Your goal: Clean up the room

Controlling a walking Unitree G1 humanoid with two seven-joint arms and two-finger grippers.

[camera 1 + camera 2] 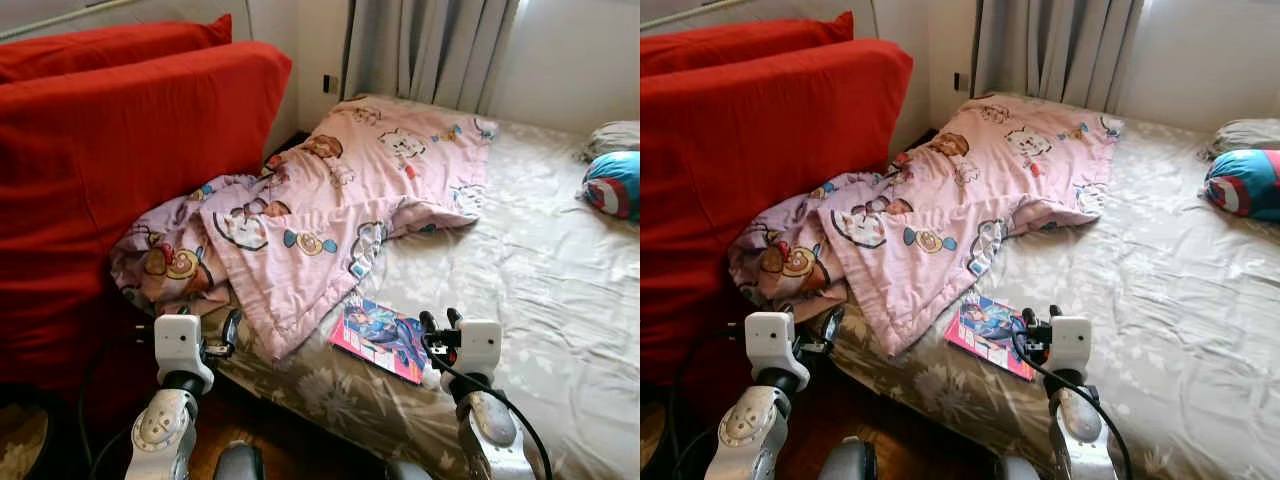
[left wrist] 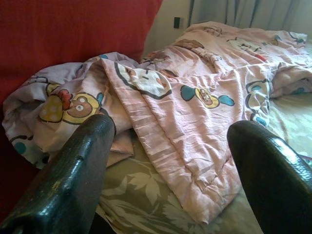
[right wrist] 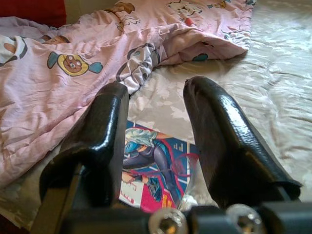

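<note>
Barely begun: pink blanket (image 1: 330, 210) crumpled across the bed (image 1: 540, 270) beside the red cushion (image 1: 120, 170), comic book (image 1: 382, 338) lying at the mattress edge. Right gripper (image 3: 156, 126) poised just over the book, left gripper (image 2: 170, 161) facing the blanket, fingers of both spread, holding nothing.

Hidden and cut-off parts, bed corner

Pink cartoon-print quilt (image 1: 330, 215) drapes over the near left edge of the grey floral-sheeted bed (image 1: 540, 290), hiding that edge. Blue-and-red round cushion (image 1: 612, 184) cropped by the frame's right side. Glossy pink-bordered comic book (image 1: 380, 338): far corner just beside the quilt, cover lettering too small to read, near corner behind the right gripper (image 3: 155, 114).
</note>
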